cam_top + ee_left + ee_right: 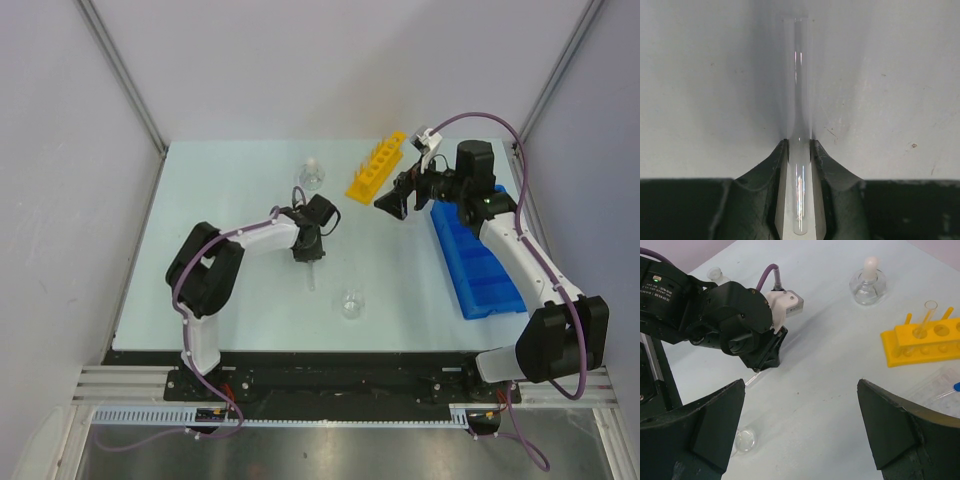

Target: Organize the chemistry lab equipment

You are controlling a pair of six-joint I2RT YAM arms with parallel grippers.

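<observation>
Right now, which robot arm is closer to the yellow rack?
Right. The right arm's fingers hover just beside the yellow rack; the left arm's fingers are farther off mid-table, around a clear tube.

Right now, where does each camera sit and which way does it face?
Top external: fixed above and behind the arms, looking down on the table; both whole arms show, bases at the bottom.
Left wrist: on the left wrist, looking along the left gripper at the tabletop; its two dark fingers pinch a clear tube.
Right wrist: on the right wrist, looking across the table toward the left arm; the open right gripper frames the bottom corners.
Shared: top and right wrist views both show the yellow rack and flask.
</observation>
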